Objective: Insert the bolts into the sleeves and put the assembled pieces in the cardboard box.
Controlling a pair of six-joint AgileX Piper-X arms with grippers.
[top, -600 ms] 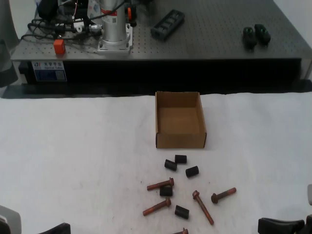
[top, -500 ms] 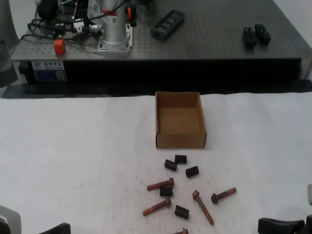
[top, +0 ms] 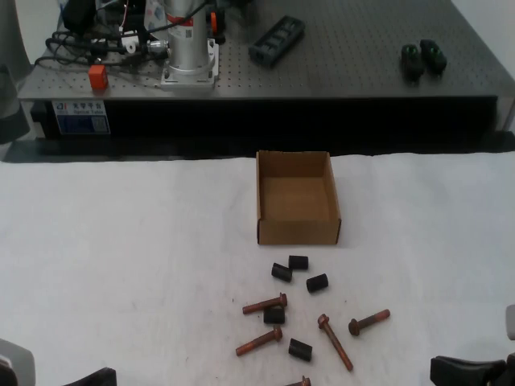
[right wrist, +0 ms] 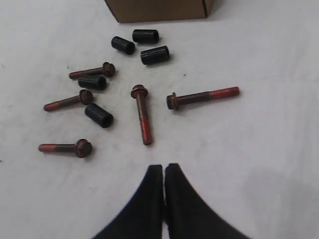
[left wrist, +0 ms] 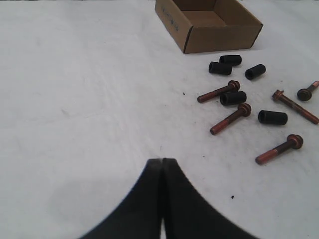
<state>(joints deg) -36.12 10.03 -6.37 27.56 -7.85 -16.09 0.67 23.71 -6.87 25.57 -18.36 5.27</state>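
One bolt [top: 300, 381] partly off high view.

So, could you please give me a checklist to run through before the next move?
1. Box open and empty: ok.
2. Bolts match sleeves, five of each: ok.
3. All parts loose, no bolt in a sleeve yet: ok.
4. Left jaws open for a pick: not ok; they are shut, holding nothing.
5. Right jaws open for a pick: not ok; they are shut, holding nothing.
6. Every sleeve clear of its neighbours: cannot tell; one lies close against a bolt.
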